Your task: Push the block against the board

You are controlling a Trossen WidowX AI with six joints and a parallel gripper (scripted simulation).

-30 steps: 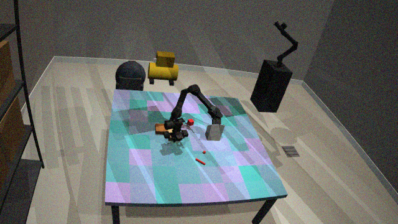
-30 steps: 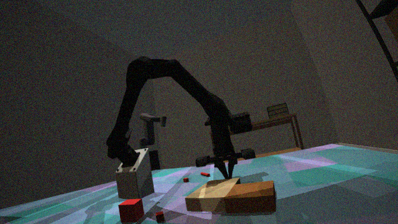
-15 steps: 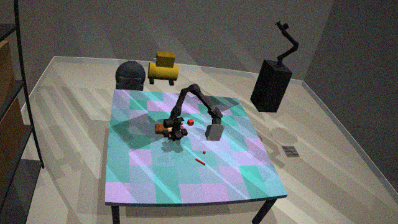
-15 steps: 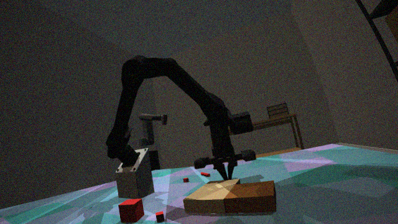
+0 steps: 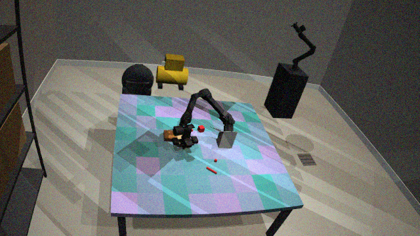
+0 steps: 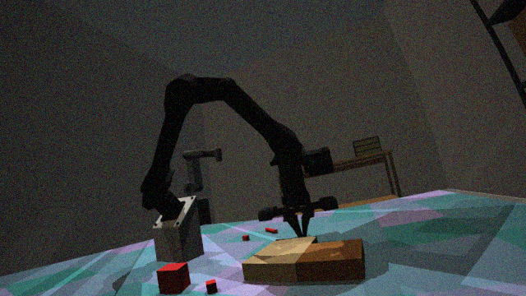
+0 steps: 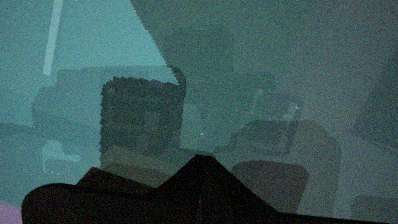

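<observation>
A light tan square block and a darker brown board lie flat on the patterned table. They touch side by side, and their front faces look even in the exterior view. In the top view only their left end shows beside the arm. My gripper is shut and empty. It points straight down, with its tips at the far top edge of the tan block, near the seam. The wrist view shows dim, blocky shapes on the table past the fingers.
A red cube sits near the arm's grey base. A small red bit and a red stick lie further out. Another red bit lies by the cube.
</observation>
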